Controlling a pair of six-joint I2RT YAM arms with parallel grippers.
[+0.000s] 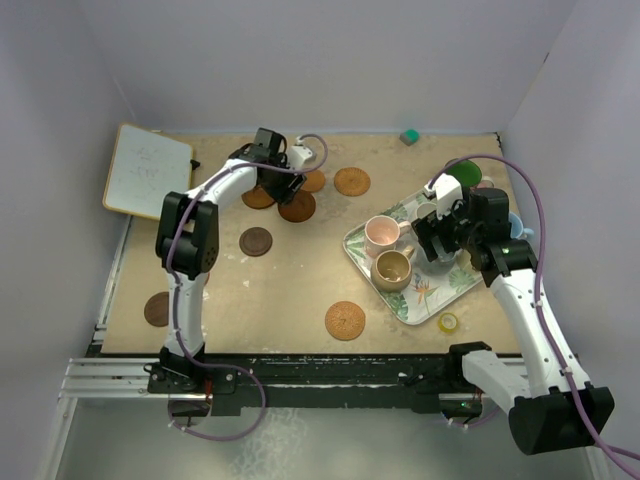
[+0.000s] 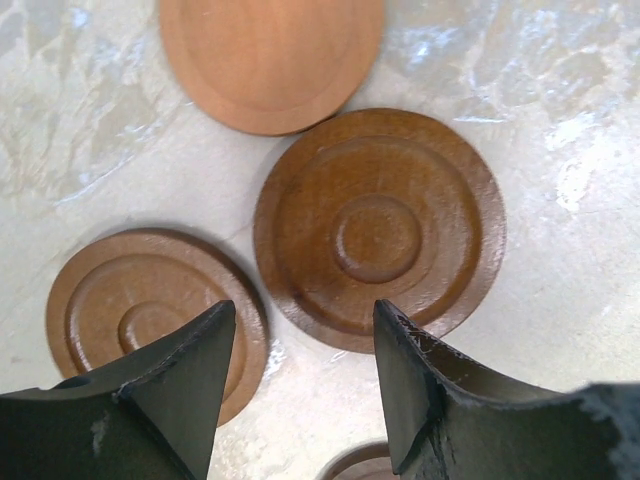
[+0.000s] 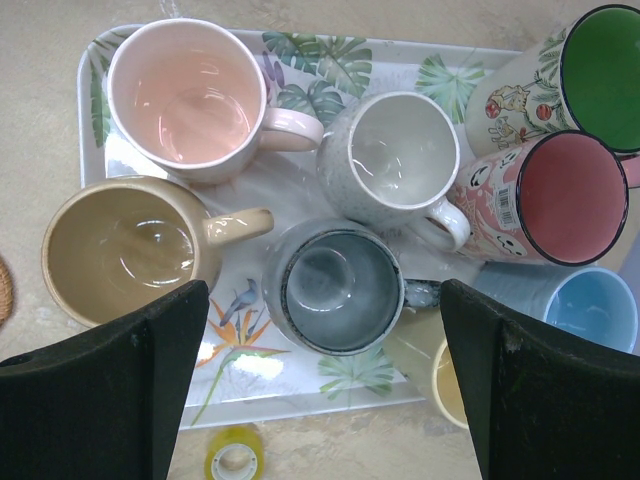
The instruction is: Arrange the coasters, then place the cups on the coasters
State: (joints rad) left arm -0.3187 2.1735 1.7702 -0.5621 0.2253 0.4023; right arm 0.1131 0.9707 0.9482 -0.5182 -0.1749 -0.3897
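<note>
Seven coasters show in the top view. Three are bunched under the left arm's wrist, and a patterned orange coaster (image 1: 352, 181) lies just to their right. A dark coaster (image 1: 256, 241) lies nearer, another dark one (image 1: 157, 309) sits at the table's left edge, and a woven-looking orange coaster (image 1: 345, 320) lies near the front. All are thin flat discs. In the left wrist view, a smooth light-orange coaster (image 2: 270, 60) has a shallow rim, and a large ringed brown coaster (image 2: 380, 230) and a second ringed coaster (image 2: 150, 310) carry raised concentric circles. Eight glossy ceramic mugs with handles stand together on the right. The pink mug (image 3: 185, 95), tan mug (image 3: 120, 250), speckled grey mug (image 3: 400, 160) and slate mug (image 3: 340, 285) are on the leaf-patterned tray (image 3: 300, 40). The green mug (image 3: 600, 70), red mug (image 3: 570, 195), light blue mug (image 3: 590, 310) and yellow mug (image 3: 450, 380) crowd its right side. One yellow tape roll (image 3: 232, 455) lies beside the tray's near edge. The left arm reaches far forward with its elbow raised and wrist bent down. The left gripper (image 2: 305, 315) hangs over the two ringed coasters, jaws apart and gripping nothing. The right arm stretches forward, and the right gripper (image 3: 322, 290) points down over the slate mug, fingers spread wide and empty.
</note>
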